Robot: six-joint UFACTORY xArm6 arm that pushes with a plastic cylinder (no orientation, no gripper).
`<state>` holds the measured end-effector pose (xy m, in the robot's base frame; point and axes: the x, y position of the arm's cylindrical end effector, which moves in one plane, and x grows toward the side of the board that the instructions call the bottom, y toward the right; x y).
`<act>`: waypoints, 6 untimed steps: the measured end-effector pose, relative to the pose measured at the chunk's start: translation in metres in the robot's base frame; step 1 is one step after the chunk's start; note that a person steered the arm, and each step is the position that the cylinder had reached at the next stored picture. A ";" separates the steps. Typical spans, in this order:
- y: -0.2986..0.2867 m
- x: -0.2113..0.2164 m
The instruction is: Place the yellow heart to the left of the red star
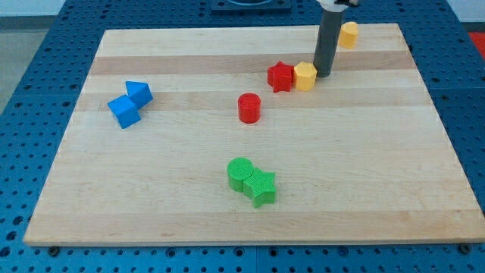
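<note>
Wooden table [151,205], my tip [324,74] touching the right side of a yellow block [305,76] that abuts the red star [280,76], second yellow block [348,34] behind the rod, red cylinder [248,108] centre, two blue blocks [129,104] left, green cylinder [240,174] and green star [261,187] touching, near bottom.

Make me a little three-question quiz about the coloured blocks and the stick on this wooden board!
1. True or false: the yellow heart is already on the view's left of the red star.
2. Which block is nearest my tip? A) red cylinder B) yellow hexagon C) green star
3. Fill in: the two blue blocks sit near the view's ____ edge of the board.

Key: 1. False, it stands apart to the star's right. 2. B, my tip is just right of it. 3. left.
</note>
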<state>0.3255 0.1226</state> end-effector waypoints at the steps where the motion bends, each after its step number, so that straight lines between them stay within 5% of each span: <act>1: 0.000 0.000; 6: 0.047 -0.025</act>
<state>0.3000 0.1694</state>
